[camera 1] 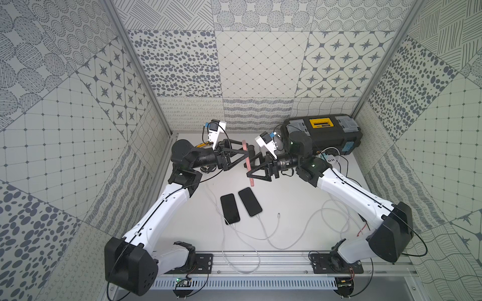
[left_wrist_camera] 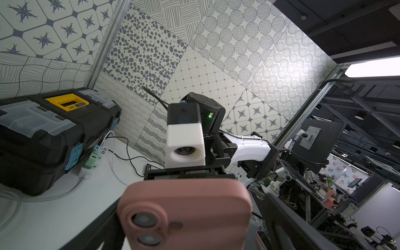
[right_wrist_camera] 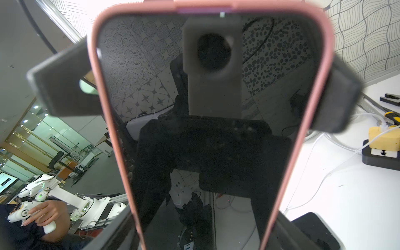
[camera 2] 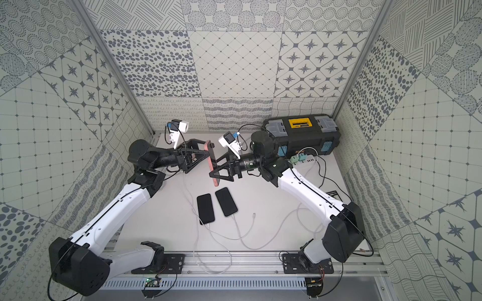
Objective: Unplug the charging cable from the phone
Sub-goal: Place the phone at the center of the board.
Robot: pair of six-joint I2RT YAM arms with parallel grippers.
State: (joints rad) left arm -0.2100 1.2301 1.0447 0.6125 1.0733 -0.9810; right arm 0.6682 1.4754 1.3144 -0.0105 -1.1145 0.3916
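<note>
– Since your left gripper (camera 2: 208, 149) stands apart, only your right gripper (camera 1: 249, 166) clamps the pink phone (camera 1: 247, 163) aloft; a loose cable plug (camera 1: 279, 215) lies on the table (camera 1: 287, 192).
– Hazard?
– Edge grip slipping; the phone falls.

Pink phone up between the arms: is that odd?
Yes: the pink phone stands on edge in mid-air, gripped by the right claw, while two black phones lie flat on the table. Nothing looks broken.
</note>
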